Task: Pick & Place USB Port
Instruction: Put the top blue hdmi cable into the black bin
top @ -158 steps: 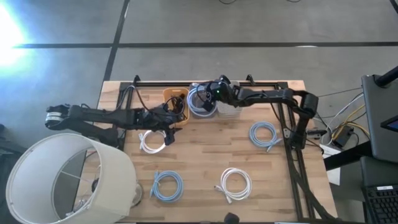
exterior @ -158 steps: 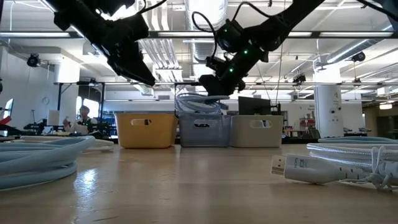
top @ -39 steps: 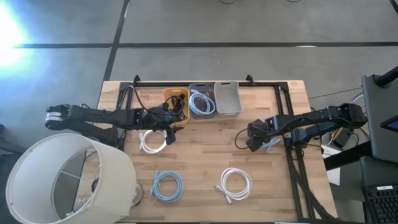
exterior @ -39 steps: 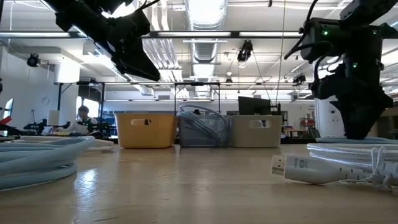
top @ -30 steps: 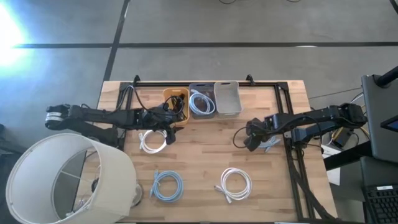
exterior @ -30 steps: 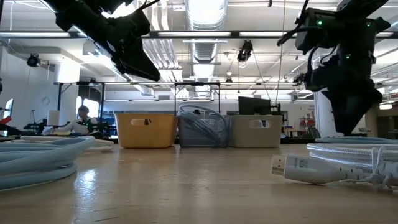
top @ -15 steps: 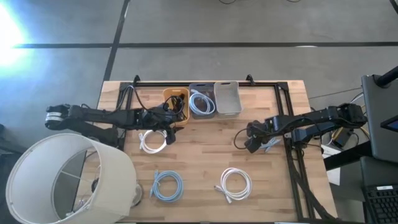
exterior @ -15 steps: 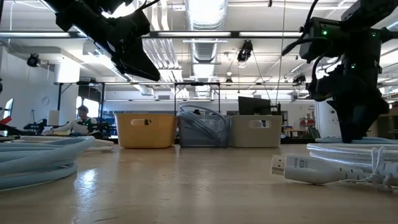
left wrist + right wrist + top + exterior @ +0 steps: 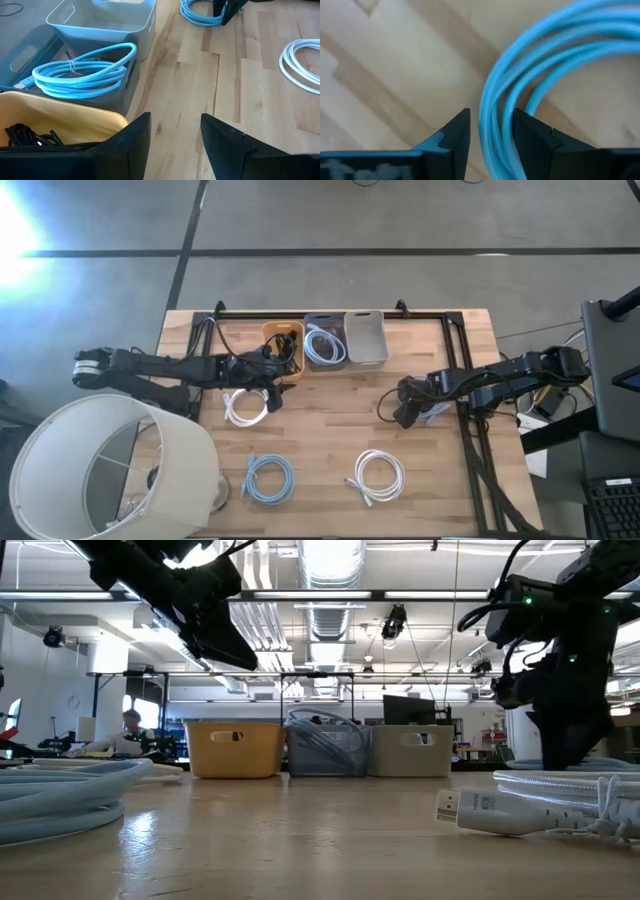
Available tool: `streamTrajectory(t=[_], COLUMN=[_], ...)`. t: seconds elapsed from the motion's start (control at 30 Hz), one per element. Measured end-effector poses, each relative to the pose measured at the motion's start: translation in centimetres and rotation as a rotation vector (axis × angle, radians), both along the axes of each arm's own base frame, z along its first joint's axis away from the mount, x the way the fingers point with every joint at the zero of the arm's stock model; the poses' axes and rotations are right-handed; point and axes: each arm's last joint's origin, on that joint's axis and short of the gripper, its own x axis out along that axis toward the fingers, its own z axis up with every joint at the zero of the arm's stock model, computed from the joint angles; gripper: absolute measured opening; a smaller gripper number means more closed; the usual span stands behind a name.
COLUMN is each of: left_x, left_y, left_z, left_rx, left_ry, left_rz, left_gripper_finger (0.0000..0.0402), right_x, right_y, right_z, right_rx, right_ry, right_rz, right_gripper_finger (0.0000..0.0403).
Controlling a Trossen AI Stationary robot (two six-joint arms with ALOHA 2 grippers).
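A light blue cable coil (image 9: pixel 430 414) lies flat on the table's right part. My right gripper (image 9: pixel 403 410) points down at the coil's left edge, low over the table (image 9: pixel 570 755). In the right wrist view it is open (image 9: pixel 491 132), and a bundle of blue strands (image 9: pixel 495 120) runs between its two fingers. My left gripper (image 9: pixel 277 375) hovers open (image 9: pixel 175 135) beside the yellow bin (image 9: pixel 283 340) and touches nothing. My right gripper comes from above, pointing down, with its fingers (image 9: pixel 455 137) astride a few strands at the coil's left edge (image 9: pixel 492 107), across them. The coil lies flat on the table. Whether the fingers touch the strands, I cannot tell.
Three bins stand at the far edge: yellow with black cable, grey (image 9: pixel 325 345) with a blue coil (image 9: pixel 82 72), white (image 9: pixel 366 340). A white coil (image 9: pixel 245 405), a blue coil (image 9: pixel 268 478) and a white coil (image 9: pixel 378 475) lie nearer. A lampshade (image 9: pixel 110 470) covers the near left corner.
My right gripper moved across from the bins to the blue coil on the table's right part, and came down low over the table at the coil's left edge. The coil has stayed where it was.
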Motion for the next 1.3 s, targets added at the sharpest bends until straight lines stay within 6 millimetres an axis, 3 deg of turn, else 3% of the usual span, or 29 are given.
streamTrajectory(t=[0.13, 0.4, 0.6, 1.3], left_x=[0.0, 0.0, 0.0, 0.0], left_y=[0.0, 0.0, 0.0, 0.0], left_z=[0.0, 0.0, 0.0, 0.0], left_rx=[0.000, 0.001, 0.000, 0.002], left_ry=[-0.005, -0.004, -0.003, -0.002], left_rz=[0.000, -0.001, -0.001, -0.002], left_gripper_finger=[0.0177, 0.0177, 0.0177, 0.0177], right_x=[0.1, 0.7, 1.9, 7.1], right_y=[-0.1, -0.1, 0.0, -0.3], right_z=[0.0, 0.5, 2.2, 12.9], right_rx=[-0.021, -0.023, -0.008, -0.239], right_ry=[-0.015, -0.050, -0.111, -0.476], right_rz=[-0.032, -0.019, 0.039, 0.387], right_gripper_finger=[0.0109, 0.0018, 0.0017, 0.0014])
